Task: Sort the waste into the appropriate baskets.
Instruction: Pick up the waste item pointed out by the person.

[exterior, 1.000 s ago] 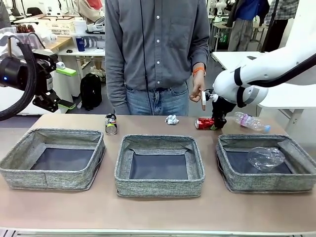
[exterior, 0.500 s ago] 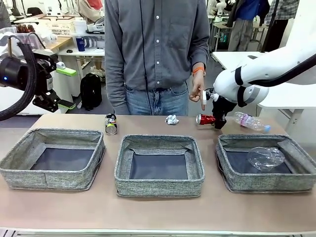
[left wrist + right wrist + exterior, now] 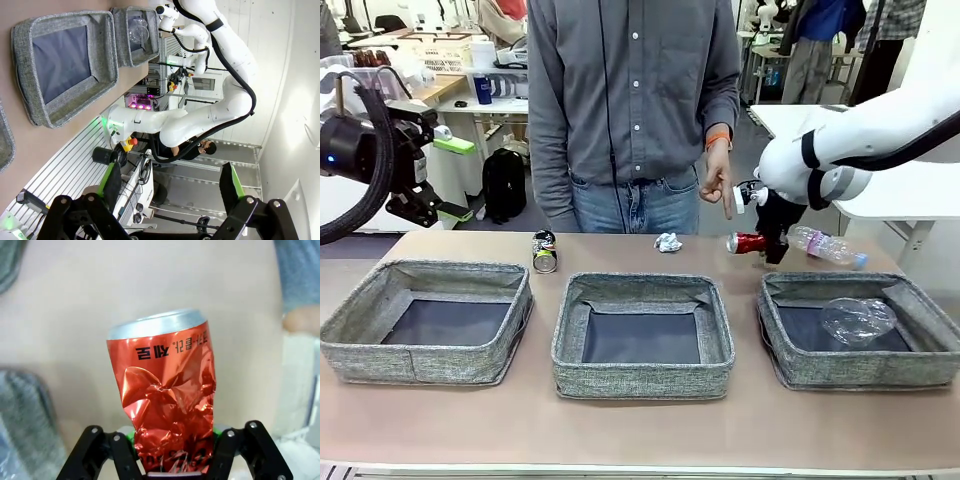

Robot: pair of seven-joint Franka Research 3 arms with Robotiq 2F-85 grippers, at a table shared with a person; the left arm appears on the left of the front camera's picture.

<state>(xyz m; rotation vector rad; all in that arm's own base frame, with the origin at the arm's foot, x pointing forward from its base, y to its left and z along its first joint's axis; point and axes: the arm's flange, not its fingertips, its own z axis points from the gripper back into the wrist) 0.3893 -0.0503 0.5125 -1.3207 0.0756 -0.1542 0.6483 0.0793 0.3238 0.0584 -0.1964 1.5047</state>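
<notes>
Front view, grip: the right end effector [image 3: 765, 245] is clamped on a crumpled red drink can [image 3: 744, 242]. It holds the can sideways, clear of the tan worktop [image 3: 640, 430], at the far right.
Front view, baskets: three low grey woven-fabric baskets sit in a near row. The right basket [image 3: 860, 372] holds a crushed clear plastic bottle [image 3: 858, 318], so the can likely belongs in the middle basket [image 3: 642, 378] or the left basket [image 3: 420, 362]. I cannot tell which.
Front view, path: carry the can leftward and towards the near side, high enough to pass over the soft walls. Keep off the person's hand [image 3: 718, 183], which hangs just left of the can.
Front view, other waste: a dark multicoloured drink can [image 3: 545, 252], a small white-silver paper ball [image 3: 667, 242] and a clear plastic bottle on the worktop [image 3: 828, 246] lie along the far edge.
Front view, left arm: the left end effector [image 3: 455, 180] hovers at the far left, jaws apart and empty.
Left wrist view, fingers: the left end effector [image 3: 170, 181] is spread wide with nothing between its fingers. The baskets lie well beyond it.
Right wrist view, hold: the right end effector [image 3: 170, 452] pinches the can's [image 3: 167, 390] dented lower end only, and the silver top juts out. A short, soft hold may pivot, so move steadily and release low over the basket floor.
</notes>
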